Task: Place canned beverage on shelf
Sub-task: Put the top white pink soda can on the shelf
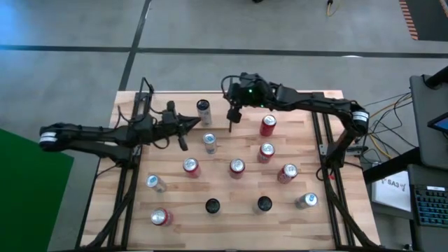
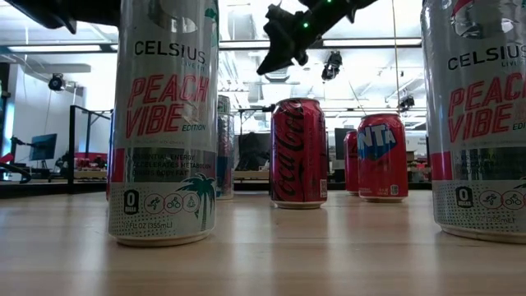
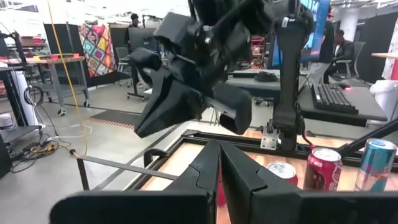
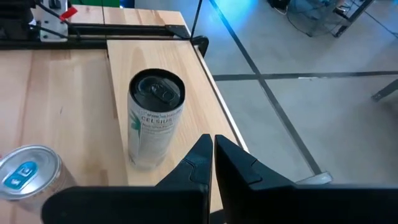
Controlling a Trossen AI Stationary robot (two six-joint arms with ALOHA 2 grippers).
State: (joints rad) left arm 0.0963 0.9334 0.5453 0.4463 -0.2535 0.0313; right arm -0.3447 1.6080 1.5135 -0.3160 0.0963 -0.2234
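Subject: Celsius can (image 4: pixel 155 118), silver with a dark lid. It stands upright, long axis vertical and lid up, on the shelf (image 1: pixel 126 210), a light wood board edged with black rods. It sits near the far edge, left of centre.

Count, high view: twelve cans on the shelf, all upright.
- Six are red.
- Four are silver-bodied, the subject can among them.
- Two show only black tops from above.

Right gripper (image 4: pixel 213 146): fingers closed together and empty. It hangs above the board just right of the subject can, not touching it.

Left gripper (image 1: pixel 192 124): fingers pressed shut, nothing held. It reaches in from the left, tips just left of the subject can and apart from it.

Differences between views:
- The right wrist view alone shows the subject can's lettering and pull-tab. It also shows a blue-topped can (image 4: pixel 28 174) beside it.
- The left wrist view looks across the shelf. The right arm's wrist housing looms above, with two red cans (image 3: pixel 322 169) and a blue-and-silver can (image 3: pixel 376 162) beyond. A person (image 3: pixel 339 43) is seated in the room behind.
- The low view gives the clearest labels. There are two "Celsius Peach Vibe" cans (image 2: pixel 164 123) close to the lens, a Coca-Cola can (image 2: pixel 298 152) and a Fanta can (image 2: pixel 382 156) behind them. It does not show the subject can clearly.
- Only the high view gives the full count.
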